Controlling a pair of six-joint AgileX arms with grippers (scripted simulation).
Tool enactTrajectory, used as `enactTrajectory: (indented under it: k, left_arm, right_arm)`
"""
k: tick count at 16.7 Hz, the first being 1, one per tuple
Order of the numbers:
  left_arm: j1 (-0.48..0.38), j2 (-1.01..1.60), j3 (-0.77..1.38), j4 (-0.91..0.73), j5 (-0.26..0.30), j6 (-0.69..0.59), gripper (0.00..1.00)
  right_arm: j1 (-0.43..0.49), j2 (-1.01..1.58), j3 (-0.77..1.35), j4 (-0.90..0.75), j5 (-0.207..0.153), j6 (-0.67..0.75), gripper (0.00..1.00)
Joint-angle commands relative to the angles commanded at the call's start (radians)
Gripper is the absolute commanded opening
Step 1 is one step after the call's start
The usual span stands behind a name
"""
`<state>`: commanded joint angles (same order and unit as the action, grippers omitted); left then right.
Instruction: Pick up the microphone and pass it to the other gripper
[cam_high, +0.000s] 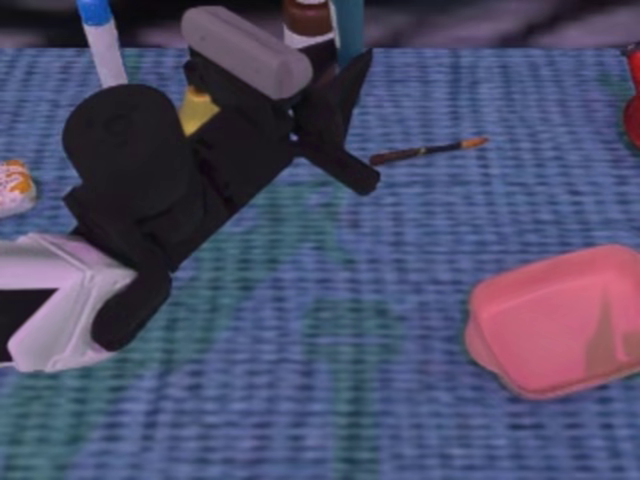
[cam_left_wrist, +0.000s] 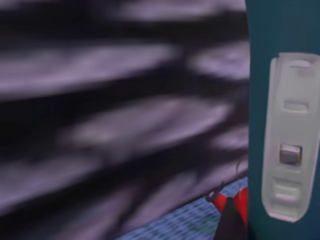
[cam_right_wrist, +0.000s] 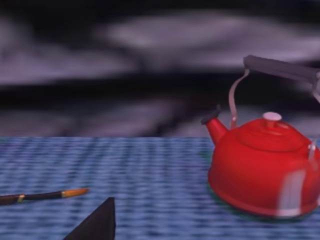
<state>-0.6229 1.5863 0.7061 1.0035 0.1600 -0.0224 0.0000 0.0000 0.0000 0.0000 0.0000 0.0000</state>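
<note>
One blue woven cloth with a teal pattern covers the table (cam_high: 330, 400), and behind its far edge the room is only a blur of grey and black streaks. On the cloth lie a thin brown paintbrush (cam_high: 428, 151) at about one o'clock from the centre, a pink box (cam_high: 560, 320) at four o'clock, and a red kettle (cam_right_wrist: 262, 167) at the two o'clock edge. A white tube with a blue cap (cam_high: 103, 38) stands at eleven o'clock.

My left arm reaches in from nine o'clock, its white link low and its black wrist slanting up toward twelve. The left pincer (cam_high: 335, 110) sits at the far edge, clamped on the microphone (cam_left_wrist: 282, 120), whose teal handle rises out of the top view at twelve o'clock; the left wrist view shows the handle upright with its white switch strip (cam_left_wrist: 290, 140).

My right arm is outside the top view. One black fingertip (cam_right_wrist: 97, 222) of its pincer shows near the paintbrush; I cannot tell how far apart that pincer stands.
</note>
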Motion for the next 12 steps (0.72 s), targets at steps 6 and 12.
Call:
enactTrajectory:
  k: [6,12]
  left_arm:
    - [-0.003,-0.002,-0.002,0.002,-0.003,-0.001,0.00]
    - [-0.003,-0.002,-0.002,0.002,-0.003,-0.001,0.00]
  right_arm:
    - [0.000,0.001,0.001,0.001,-0.001,0.000,1.00]
    - [0.059,0.228,0.175,0.100,-0.166,-0.016,1.00]
